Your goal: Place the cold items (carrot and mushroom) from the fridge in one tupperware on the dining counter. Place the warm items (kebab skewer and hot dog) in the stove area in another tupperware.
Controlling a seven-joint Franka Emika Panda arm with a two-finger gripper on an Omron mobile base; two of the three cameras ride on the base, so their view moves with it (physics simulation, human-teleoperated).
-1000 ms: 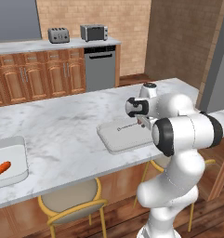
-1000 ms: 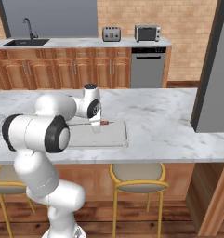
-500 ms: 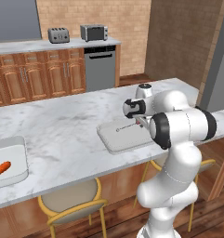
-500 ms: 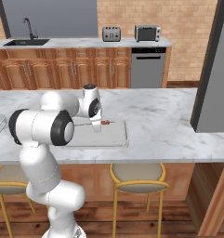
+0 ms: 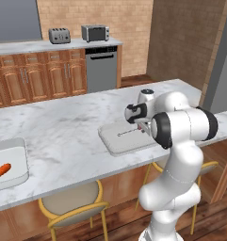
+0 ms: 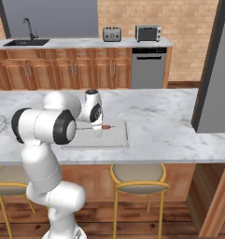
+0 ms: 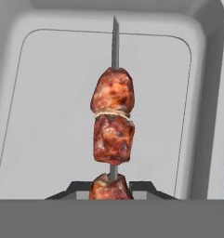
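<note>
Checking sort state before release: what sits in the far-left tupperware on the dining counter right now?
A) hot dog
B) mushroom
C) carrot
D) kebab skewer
C: the left base view shows an orange carrot lying in that tupperware; the kebab skewer is in the gripper over the other one.

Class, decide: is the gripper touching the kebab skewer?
Touching. The hand view shows the gripper with its fingertips pressed against the kebab skewer's lowest chunk.
</note>
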